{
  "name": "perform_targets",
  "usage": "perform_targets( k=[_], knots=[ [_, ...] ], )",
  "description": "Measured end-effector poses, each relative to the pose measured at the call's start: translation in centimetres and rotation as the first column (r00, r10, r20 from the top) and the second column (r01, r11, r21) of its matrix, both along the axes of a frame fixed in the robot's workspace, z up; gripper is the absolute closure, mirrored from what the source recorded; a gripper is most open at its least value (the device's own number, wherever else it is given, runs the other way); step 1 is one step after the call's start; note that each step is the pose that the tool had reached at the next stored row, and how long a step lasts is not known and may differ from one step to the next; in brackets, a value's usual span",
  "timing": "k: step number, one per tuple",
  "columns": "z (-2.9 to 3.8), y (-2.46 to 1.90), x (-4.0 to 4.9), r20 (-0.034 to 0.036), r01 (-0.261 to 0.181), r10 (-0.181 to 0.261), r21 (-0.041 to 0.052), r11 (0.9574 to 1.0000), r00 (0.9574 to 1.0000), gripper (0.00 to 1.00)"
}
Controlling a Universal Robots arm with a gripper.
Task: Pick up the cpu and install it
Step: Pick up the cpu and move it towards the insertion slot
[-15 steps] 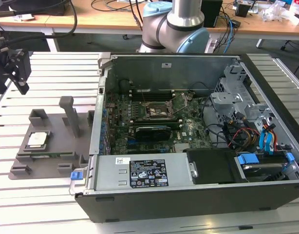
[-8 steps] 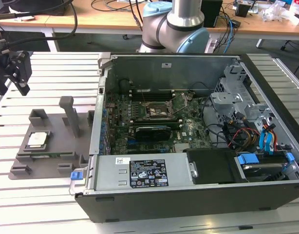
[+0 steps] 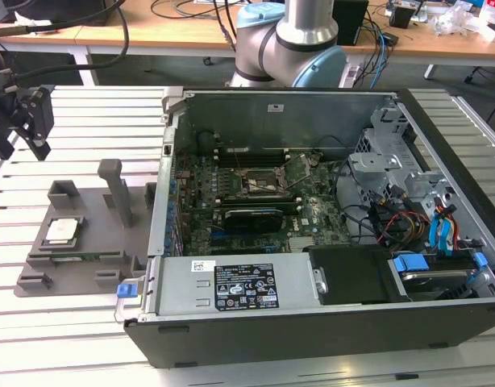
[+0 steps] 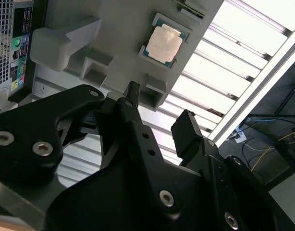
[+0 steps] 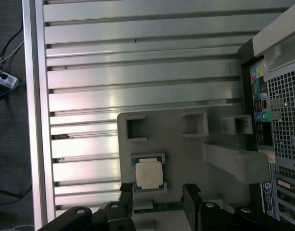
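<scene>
The tool (image 3: 22,145) hangs at the far exterior view's left, above the slatted metal surface (image 3: 94,113), and it holds nothing. In both wrist views its two black fingers (image 4: 138,130) stand spread wide, with only air between them. The cpu (image 3: 60,230) lies flat, pale metal top upward, in a shallow square seat on the grey fixture plate (image 3: 90,250). That plate rests on the surface just beside the computer case (image 3: 312,322), on the exterior view's left of it. In the exterior view the tool is apart from the cpu and touches neither it nor the plate. In the first wrist view the cpu (image 5: 149,174) shows a thin green and dark border round its silver top, and it lies close to the gap between the fingertips, clear of both. In the second wrist view the cpu (image 4: 164,44) sits well clear of the fingertips, with raised blocks of the plate between them. A tall post (image 3: 114,189) rises from the plate, between the cpu and the case. The case lies on its side with the cover off and its green board exposed. The black square socket (image 3: 259,182) with its metal frame sits near the middle of that board, well apart from the cpu. The arm (image 3: 292,40), grey and pale blue, stands behind the case in the exterior view.
</scene>
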State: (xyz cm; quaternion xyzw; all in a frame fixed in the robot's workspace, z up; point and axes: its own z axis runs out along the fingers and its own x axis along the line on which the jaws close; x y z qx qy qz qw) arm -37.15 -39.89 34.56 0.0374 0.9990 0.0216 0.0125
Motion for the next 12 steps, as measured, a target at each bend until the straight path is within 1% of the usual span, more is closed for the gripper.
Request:
perform_targets(
  k=[12],
  knots=[
    [-0.60, 0.00, 0.00, 0.0000, 0.000, 0.000, 0.0000, 1.0000, 1.0000, 0.45]
  ],
)
